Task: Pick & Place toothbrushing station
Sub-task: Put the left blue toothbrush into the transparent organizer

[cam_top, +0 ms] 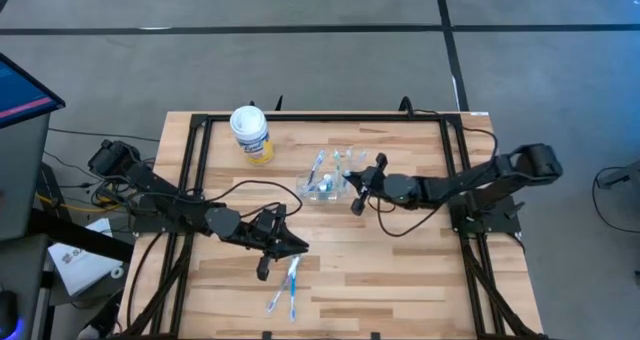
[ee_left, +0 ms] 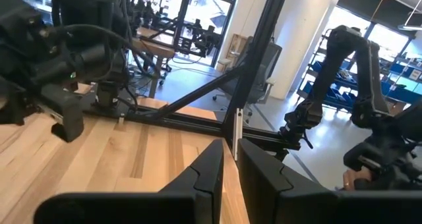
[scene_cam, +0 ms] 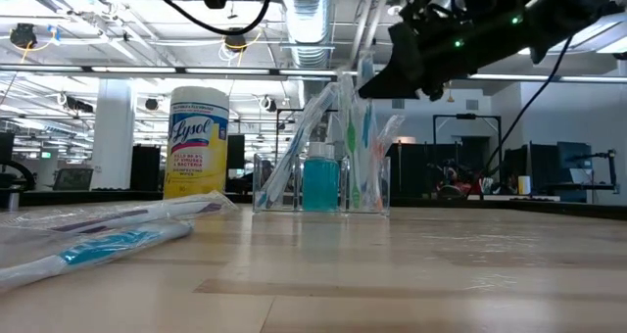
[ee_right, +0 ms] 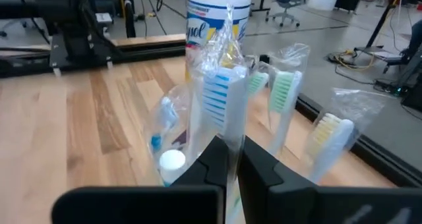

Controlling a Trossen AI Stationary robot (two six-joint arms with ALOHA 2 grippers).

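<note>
- Both my arms are dark, near black, built of slim tubular links joined by bulkier rounded joint housings.
- My left arm [cam_top: 180, 208]: a thin black cable loops loose along it and arcs toward the wrist.
- My right arm [cam_top: 470, 180]: a chunky rounded housing at the outer joint, with a black cable trailing below the forearm.
- My left gripper [ee_left: 227, 178]: two flat, matte black fingers with angular, wedge-shaped tips, rising from a broad dark block.
- My right gripper [ee_right: 231, 159]: the same black wedge fingers on a wide dark body.
- Low view: small green lights glow on my right wrist housing [scene_cam: 460, 34].
</note>
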